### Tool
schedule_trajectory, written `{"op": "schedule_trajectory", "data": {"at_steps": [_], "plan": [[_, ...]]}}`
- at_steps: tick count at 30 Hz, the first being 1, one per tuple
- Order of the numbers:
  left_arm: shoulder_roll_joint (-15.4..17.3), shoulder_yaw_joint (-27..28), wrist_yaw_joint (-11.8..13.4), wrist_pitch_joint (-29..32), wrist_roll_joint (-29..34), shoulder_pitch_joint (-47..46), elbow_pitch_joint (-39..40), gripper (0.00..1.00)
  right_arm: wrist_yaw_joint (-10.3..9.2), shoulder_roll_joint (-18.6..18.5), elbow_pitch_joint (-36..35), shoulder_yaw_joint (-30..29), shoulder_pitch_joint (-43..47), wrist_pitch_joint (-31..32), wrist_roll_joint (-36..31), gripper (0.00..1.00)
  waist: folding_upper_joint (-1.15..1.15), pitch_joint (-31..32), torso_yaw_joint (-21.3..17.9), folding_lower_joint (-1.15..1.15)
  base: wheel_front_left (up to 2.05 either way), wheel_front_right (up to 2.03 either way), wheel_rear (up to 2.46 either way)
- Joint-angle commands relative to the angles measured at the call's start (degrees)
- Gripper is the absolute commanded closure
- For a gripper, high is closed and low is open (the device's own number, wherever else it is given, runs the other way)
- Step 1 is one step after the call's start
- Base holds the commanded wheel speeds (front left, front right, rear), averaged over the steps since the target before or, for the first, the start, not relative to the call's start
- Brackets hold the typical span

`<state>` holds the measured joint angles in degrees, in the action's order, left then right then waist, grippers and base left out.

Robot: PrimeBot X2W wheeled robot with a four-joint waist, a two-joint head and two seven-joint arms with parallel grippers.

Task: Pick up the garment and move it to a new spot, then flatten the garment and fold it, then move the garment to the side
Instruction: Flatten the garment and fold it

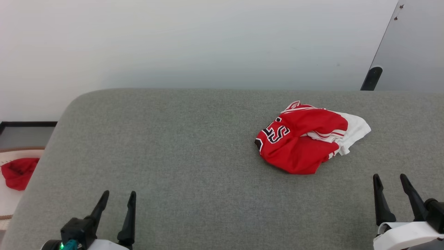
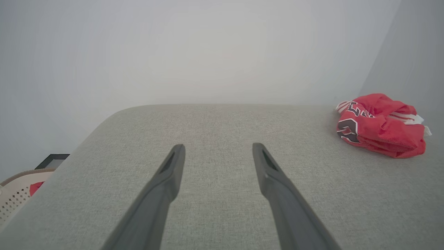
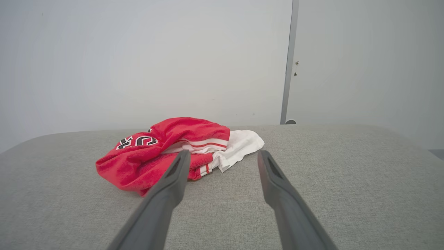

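From the head view, we see the jersey [image 1: 298,146] lying in a crumpled heap on the grey upholstered surface [image 1: 173,156], towards two o'clock from its middle, with its white lining spilling out on the three o'clock side. Our left gripper [image 1: 119,193] sits at seven o'clock and our right gripper [image 1: 389,177] at five o'clock. Both have their fingers parted and hold nothing. Off the surface's edge at nine o'clock, a pale basket [image 1: 14,152] holds a red cloth scrap [image 1: 19,172], which is not our target.

In the left wrist view, the left gripper [image 2: 218,146] has its fingers spread wide over bare fabric. The jersey [image 2: 381,128] is well apart at two o'clock. The perforated basket [image 2: 17,198] shows at eight o'clock with a glimpse of red inside.

In the right wrist view, the right gripper [image 3: 224,152] is open and empty. The jersey [image 3: 163,152] is near, just beyond the fingertips towards eleven o'clock.

We judge that the first step, the pick-up, has not yet begun. The next move likely calls for the right arm to reach forward, lower onto the heap and pinch a firm fold of cloth.
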<state>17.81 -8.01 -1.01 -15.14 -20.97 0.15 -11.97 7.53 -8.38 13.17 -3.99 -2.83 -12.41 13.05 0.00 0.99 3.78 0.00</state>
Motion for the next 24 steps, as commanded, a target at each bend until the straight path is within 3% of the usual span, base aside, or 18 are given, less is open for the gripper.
{"op": "schedule_trajectory", "data": {"at_steps": [1,14,24], "plan": [[-0.38,0.64,-0.39,0.01,0.58,0.30,-0.07,0.00,-0.08,0.25,0.12,0.10,0.33,-0.34,0.00,0.00,0.00,-0.12,-0.10,0.00,0.00,0.00,0.00],[-3.56,4.93,-4.00,0.01,4.39,0.15,-1.24,0.00,-0.08,0.74,0.89,0.72,-0.95,-0.80,-0.17,0.00,0.00,-0.66,-0.24,0.00,0.00,0.00,0.00],[-4.99,6.49,-5.21,0.01,6.09,-0.02,-1.47,0.00,-0.08,0.99,1.26,0.73,-0.99,-1.07,-0.12,0.00,0.00,-0.75,-0.14,0.00,0.00,0.00,0.00]]}}
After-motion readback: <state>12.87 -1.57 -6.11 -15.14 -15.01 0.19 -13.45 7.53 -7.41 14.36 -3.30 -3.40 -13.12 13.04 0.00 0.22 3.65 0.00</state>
